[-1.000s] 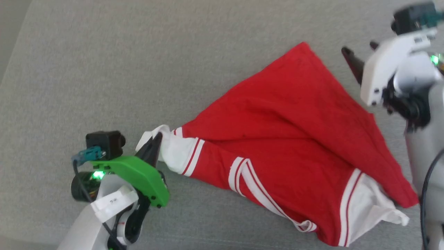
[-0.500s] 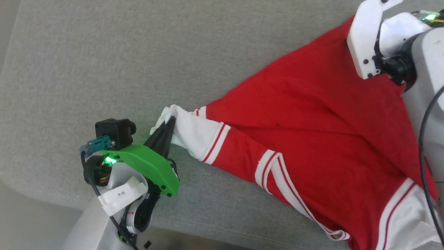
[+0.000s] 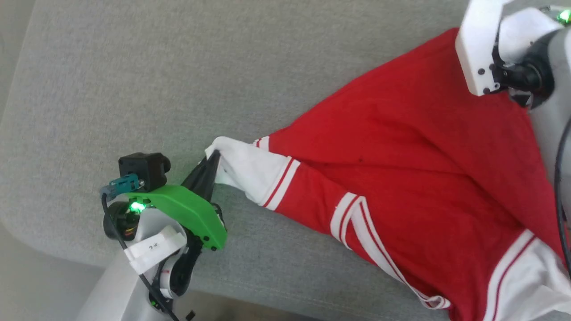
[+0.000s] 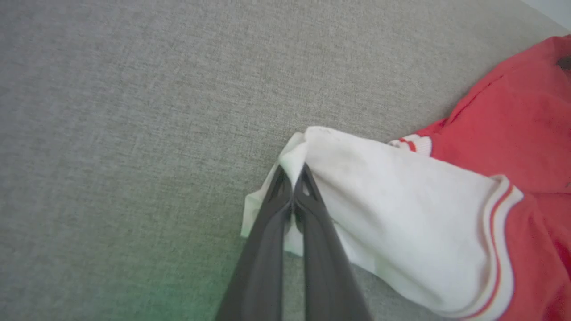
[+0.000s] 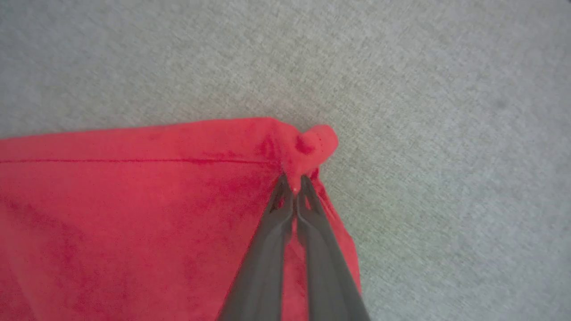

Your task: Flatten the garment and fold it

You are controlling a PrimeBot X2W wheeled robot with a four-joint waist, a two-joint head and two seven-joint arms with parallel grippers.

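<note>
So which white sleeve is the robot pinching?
The white sleeve at the head view's middle left: the left gripper is shut on its edge. The other white sleeve lies at the lower right, with no gripper on it.

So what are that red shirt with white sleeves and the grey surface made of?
Red shirt with white sleeves: probably soft matte knit fabric; it bunches and creases. Grey surface: seemingly woven upholstery cloth; fine matte weave shows.

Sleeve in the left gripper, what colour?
The sleeve is white, edged with red stripes; left wrist view.
</note>
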